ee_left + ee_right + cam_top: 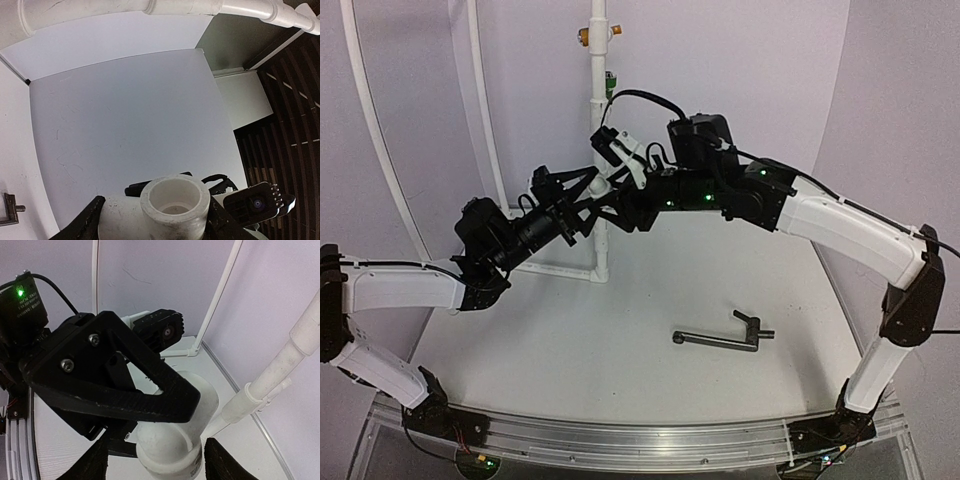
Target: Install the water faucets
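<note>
The black faucet (pixel 718 339) lies flat on the table at the right front, apart from both grippers; a bit of it shows in the left wrist view (pixel 10 207). The tall white pipe (pixel 599 100) stands at the back centre. My left gripper (pixel 588 200) is shut on a loose white socket fitting (pixel 174 202), whose open mouth faces the camera. My right gripper (pixel 160 465) is open, with its fingers on either side of the same fitting (pixel 170 450) and gaps on both sides. The left gripper's finger (pixel 115 385) crosses in front of it.
An orange valve (pixel 584 36) and a green valve (pixel 609 88) sit high on the pipe. A low horizontal pipe (pixel 555 268) runs along the table at its foot. Thin white tubes (pixel 360 90) curve up at the left. The purple wall stands behind.
</note>
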`<state>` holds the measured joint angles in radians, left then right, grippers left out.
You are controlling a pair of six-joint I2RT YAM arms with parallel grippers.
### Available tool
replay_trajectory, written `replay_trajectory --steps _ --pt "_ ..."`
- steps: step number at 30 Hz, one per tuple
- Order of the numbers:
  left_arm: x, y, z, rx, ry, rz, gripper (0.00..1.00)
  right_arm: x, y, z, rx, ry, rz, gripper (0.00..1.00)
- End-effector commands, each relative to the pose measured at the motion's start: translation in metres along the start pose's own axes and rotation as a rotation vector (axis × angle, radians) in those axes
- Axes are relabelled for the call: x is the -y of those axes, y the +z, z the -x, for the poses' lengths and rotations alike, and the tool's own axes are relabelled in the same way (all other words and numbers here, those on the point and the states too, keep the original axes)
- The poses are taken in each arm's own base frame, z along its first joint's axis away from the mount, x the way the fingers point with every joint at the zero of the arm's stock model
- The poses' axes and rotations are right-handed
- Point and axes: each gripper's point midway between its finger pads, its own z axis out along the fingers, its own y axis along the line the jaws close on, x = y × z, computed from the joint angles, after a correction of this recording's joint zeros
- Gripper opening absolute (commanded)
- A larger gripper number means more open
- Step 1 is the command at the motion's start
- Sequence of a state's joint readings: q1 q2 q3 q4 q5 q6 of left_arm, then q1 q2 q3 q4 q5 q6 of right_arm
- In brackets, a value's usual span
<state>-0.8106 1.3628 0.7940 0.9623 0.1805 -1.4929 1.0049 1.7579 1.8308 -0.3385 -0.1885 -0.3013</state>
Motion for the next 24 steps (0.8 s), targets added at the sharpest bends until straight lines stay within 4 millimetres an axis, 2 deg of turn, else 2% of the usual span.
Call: replay_trajectory --steps 1,6,18,21,24 --pt "0.038 0.001 0.0 -0.001 0.018 -0.112 0.49 0.011 0.007 0.011 0.028 0.0 -0.074 0.6" --pt "0.034 0.002 0.0 -0.001 0.016 -0.099 0.49 0.017 0.008 0.014 0.028 -0.004 -0.115 0.56" --pt "0.022 0.002 0.002 0.014 0.02 -0.03 0.49 0.027 0.005 0.023 0.046 0.002 -0.163 0.56" --pt "0.019 0.004 0.002 0.01 0.019 -0.026 0.49 0.025 0.008 0.02 0.039 0.001 -0.157 0.52" --pt "0.02 0.007 -0.001 -0.003 0.023 -0.026 0.49 0.024 0.01 0.014 0.026 -0.003 -0.156 0.42"
